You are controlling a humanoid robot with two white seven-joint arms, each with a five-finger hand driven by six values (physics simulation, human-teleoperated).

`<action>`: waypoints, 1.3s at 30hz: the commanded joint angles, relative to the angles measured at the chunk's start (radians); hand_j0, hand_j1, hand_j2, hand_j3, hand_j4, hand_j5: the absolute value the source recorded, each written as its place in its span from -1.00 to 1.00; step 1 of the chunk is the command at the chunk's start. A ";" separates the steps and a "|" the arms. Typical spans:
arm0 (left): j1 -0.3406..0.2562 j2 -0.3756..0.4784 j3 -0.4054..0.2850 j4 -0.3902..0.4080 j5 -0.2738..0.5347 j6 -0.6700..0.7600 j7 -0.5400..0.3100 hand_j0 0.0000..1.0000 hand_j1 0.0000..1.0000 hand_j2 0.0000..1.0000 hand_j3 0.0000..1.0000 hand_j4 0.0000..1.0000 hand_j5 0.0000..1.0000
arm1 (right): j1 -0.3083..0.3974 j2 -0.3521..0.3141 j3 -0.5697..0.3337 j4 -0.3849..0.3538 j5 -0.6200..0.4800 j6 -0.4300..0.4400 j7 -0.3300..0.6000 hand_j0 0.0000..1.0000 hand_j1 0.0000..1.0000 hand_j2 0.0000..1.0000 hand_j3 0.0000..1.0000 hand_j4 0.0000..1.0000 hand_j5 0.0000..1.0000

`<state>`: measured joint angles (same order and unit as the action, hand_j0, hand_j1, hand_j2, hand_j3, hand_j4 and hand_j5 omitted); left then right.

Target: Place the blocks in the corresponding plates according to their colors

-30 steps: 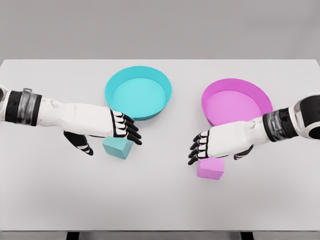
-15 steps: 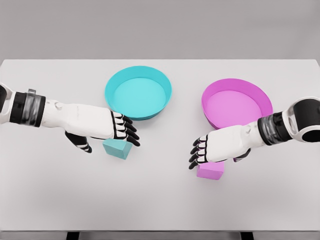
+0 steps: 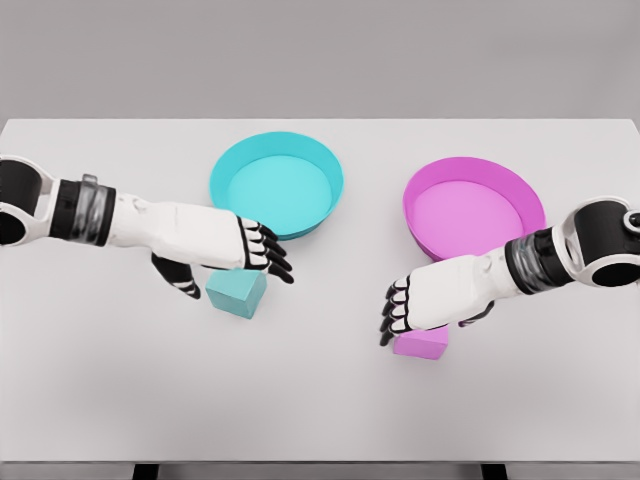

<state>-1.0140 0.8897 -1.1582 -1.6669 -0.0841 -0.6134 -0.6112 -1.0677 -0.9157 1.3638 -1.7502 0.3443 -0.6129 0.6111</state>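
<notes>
Left hand (image 3: 225,250) has shifted right over the cyan block (image 3: 237,293), fingers spread, grasping nothing. Right hand (image 3: 425,300) has lowered onto the pink block (image 3: 422,343), fingers loose; neither block lifted.

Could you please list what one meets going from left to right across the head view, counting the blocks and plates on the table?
Teal block → teal plate → pink block → pink plate. The left robot hand hovers over the teal block and the right robot hand over the pink block, so I left them out of the order.
</notes>
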 commanded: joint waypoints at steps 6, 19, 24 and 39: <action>0.014 -0.012 -0.002 0.015 -0.006 0.003 0.000 1.00 1.00 1.00 1.00 1.00 1.00 | -0.002 0.001 0.000 0.000 0.001 0.002 0.000 0.37 0.37 0.37 0.37 0.37 0.37; 0.049 -0.044 -0.001 0.073 -0.022 0.003 0.000 1.00 1.00 1.00 1.00 1.00 1.00 | -0.034 0.009 -0.069 0.032 -0.062 0.002 0.000 0.33 0.33 0.33 0.33 0.33 0.33; 0.049 -0.051 -0.001 0.078 -0.022 0.003 0.000 1.00 1.00 1.00 1.00 1.00 1.00 | -0.035 0.008 -0.187 0.127 -0.179 0.002 0.000 0.33 0.33 0.33 0.33 0.33 0.33; 0.072 -0.072 0.000 0.124 -0.042 0.003 0.000 1.00 1.00 1.00 1.00 1.00 1.00 | -0.035 0.020 -0.232 0.540 -0.226 0.002 0.000 0.33 0.33 0.33 0.33 0.33 0.33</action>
<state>-0.9419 0.8178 -1.1595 -1.5474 -0.1316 -0.6133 -0.6112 -1.1029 -0.9022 1.1053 -1.2326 0.1039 -0.6138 0.6114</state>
